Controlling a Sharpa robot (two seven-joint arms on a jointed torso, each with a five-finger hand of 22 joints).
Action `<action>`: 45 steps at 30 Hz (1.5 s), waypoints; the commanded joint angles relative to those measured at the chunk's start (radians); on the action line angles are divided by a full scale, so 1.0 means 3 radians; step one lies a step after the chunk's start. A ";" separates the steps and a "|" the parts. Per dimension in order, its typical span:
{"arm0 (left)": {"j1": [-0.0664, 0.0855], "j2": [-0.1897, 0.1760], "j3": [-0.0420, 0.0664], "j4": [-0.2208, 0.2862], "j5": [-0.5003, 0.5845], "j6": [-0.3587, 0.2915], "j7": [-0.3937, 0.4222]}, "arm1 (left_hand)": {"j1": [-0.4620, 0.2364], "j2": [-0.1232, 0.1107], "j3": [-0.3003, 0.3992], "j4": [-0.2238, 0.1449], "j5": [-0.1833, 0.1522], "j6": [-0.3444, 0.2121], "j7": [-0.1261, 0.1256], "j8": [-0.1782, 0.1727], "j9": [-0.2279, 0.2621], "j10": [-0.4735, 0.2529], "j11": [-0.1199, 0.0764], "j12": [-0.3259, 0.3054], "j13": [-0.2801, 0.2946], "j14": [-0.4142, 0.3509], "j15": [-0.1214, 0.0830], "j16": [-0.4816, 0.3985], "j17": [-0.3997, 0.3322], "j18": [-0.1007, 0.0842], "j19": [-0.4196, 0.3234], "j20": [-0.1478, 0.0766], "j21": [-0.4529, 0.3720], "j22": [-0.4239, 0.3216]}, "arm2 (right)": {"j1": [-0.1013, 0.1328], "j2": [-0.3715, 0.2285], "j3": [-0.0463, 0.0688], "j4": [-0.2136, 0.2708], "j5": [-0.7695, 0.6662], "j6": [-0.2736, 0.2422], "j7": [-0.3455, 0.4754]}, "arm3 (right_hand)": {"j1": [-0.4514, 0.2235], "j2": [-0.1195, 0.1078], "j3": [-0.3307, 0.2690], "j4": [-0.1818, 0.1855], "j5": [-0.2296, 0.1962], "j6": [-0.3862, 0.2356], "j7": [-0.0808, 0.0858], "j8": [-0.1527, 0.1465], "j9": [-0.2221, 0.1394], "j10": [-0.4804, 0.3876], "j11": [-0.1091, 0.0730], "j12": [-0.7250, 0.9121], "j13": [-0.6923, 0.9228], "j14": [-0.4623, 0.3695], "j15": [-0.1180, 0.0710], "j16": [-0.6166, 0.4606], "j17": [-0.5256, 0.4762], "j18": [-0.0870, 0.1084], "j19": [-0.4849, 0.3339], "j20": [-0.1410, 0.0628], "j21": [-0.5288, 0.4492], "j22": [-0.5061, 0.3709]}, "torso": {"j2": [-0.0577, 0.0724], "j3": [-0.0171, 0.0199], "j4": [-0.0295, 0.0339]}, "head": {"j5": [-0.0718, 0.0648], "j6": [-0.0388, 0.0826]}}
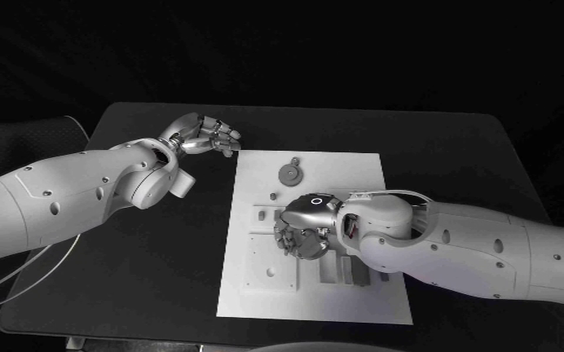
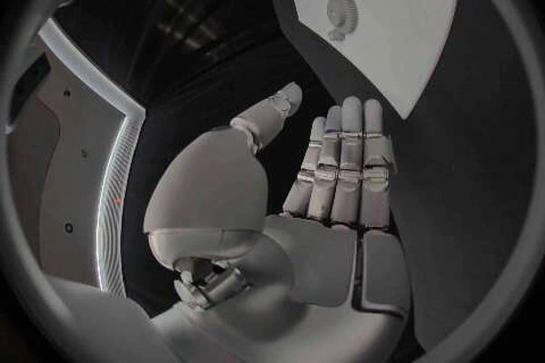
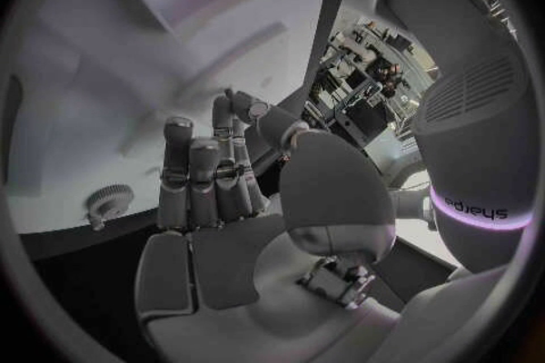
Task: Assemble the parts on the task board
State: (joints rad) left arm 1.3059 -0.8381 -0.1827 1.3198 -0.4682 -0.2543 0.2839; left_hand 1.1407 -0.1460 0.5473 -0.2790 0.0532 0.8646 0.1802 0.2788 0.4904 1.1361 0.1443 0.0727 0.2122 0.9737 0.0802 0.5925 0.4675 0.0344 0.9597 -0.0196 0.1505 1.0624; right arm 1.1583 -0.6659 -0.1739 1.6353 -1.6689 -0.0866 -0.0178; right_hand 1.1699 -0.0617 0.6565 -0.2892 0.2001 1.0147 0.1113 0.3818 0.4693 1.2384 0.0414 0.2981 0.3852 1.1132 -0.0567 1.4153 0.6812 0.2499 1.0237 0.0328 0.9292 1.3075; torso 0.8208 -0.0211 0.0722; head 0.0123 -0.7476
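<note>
The white task board (image 1: 353, 165) lies in the middle of the black table. A grey gear (image 1: 290, 174) lies flat near its far edge, also seen in the wrist views as the gear (image 2: 341, 12) and the gear (image 3: 108, 200). My right hand (image 1: 303, 230) hovers low over the board's middle, nearer than the gear, with its fingers (image 3: 191, 172) bent down toward the plate. Its thumb tip lies close to one fingertip, and I cannot tell whether anything sits between them. My left hand (image 1: 206, 135) hangs over the bare table off the board's far left corner, its fingers (image 2: 346, 154) partly curled and empty.
Several small raised parts (image 1: 353, 270) stand on the board's near right area, beside my right forearm. Low fixtures (image 1: 265, 246) sit on the near left of the board. Black table (image 1: 470, 156) surrounds the plate on all sides.
</note>
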 commanded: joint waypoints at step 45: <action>0.0002 -0.0007 0.0003 0.0035 0.0021 0.0027 0.0035 | -0.0006 0.0026 -0.0024 -0.0002 -0.0003 -0.0003 -0.0003 0.0000 -0.0007 -0.0028 -0.0001 -0.0011 -0.0007 0.0018 0.0000 -0.0029 0.0025 0.0058 0.0025 0.0003 -0.0018 0.0008 | -0.0075 0.0067 -0.0014 -0.0064 -0.0174 0.0203 0.0000 | 0.0011 -0.0012 0.0010 -0.0011 -0.0003 0.0008 0.0004 0.0017 0.0074 0.0010 0.0002 -0.0017 0.0012 0.0000 -0.0027 -0.0015 -0.0002 0.0040 -0.0003 -0.0030 0.0007 0.0055 | -0.0002 0.0001 -0.0003 | 0.0013 -0.0006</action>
State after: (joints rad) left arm 1.3058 -0.8412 -0.1826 1.3269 -0.4679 -0.2537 0.2850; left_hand 1.1407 -0.1460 0.5473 -0.2790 0.0532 0.8646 0.1802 0.2788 0.4897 1.1361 0.1443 0.0727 0.2115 0.9737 0.0802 0.5885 0.4738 0.0444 0.9597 -0.0196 0.1505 1.0638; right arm 1.1410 -0.6446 -0.1739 1.6184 -1.7003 -0.0610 -0.0202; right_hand 1.1676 -0.0650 0.6544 -0.2914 0.2003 1.0104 0.1150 0.3853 0.4741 1.2361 0.0391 0.2981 0.3880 1.1113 -0.0582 1.4153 0.6813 0.2494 1.0236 0.0330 0.9292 1.3074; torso 0.8203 -0.0208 0.0721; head 0.0162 -0.7496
